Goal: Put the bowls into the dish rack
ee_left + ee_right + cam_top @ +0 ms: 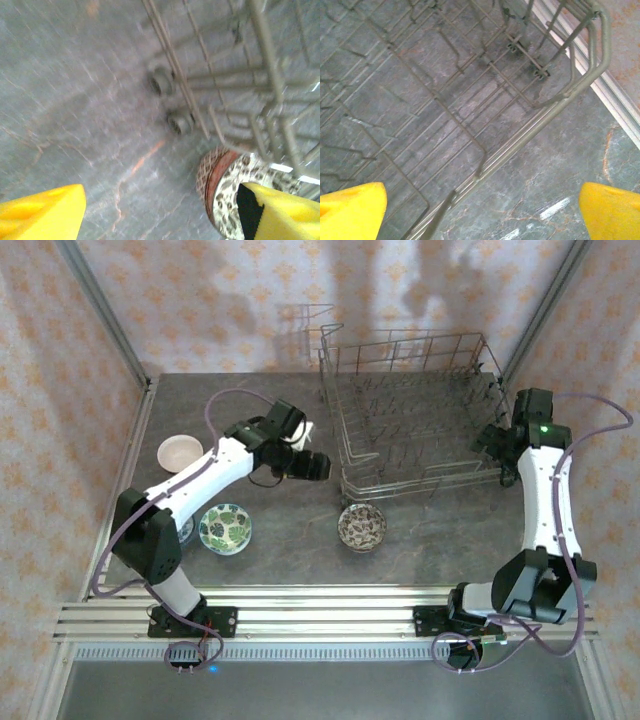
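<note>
The grey wire dish rack [410, 410] stands at the back right of the table, with no bowl in it. Three bowls sit on the table: a brown-white one [361, 527] in front of the rack, a green floral one [224, 528] at the front left, and a pinkish one [180, 451] at the far left. My left gripper [320, 467] hangs just left of the rack's front corner. In the left wrist view the gripper [160, 212] is open with bare table between its yellow fingers [40, 210], and the brown-white bowl [222, 185] lies by the right finger. My right gripper [482, 210] is open over the rack's edge [530, 135].
The rack's small wheels [162, 80] rest on the table near my left gripper. A white shape [301, 430] shows beside the left wrist. A bowl rim [187, 531] peeks from under the left arm. Patterned walls close the table on three sides.
</note>
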